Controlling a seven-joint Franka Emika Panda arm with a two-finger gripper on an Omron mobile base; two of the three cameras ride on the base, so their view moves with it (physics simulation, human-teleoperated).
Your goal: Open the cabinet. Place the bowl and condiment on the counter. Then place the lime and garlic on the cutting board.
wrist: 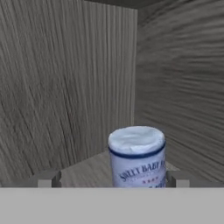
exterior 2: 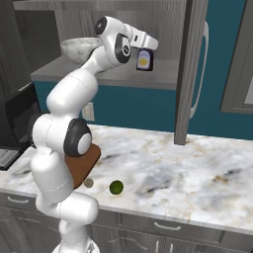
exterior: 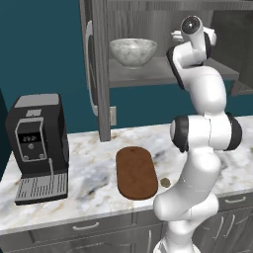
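Note:
The cabinet (exterior: 100, 74) stands open. On its shelf sits the marbled bowl (exterior: 133, 52), with the condiment (exterior 2: 144, 60) further right, a dark bottle with a pale cap. In the hand view the condiment (wrist: 137, 157) stands between the fingertips of my open gripper (wrist: 113, 180), closer to the right fingertip (wrist: 178, 178). Below, on the counter (exterior: 94, 163), lies the reddish-brown cutting board (exterior: 136, 172). The garlic (exterior: 165, 182) rests on the counter just off the board's right edge. The lime (exterior 2: 116, 187) lies on the marble a little further right.
A black coffee machine (exterior: 37, 148) stands at the counter's left end. The open cabinet door (exterior 2: 190, 74) stands out above the counter right of my arm. Grey drawers (exterior: 86, 227) run under the counter's front edge. The cabinet's back corner is close behind the condiment.

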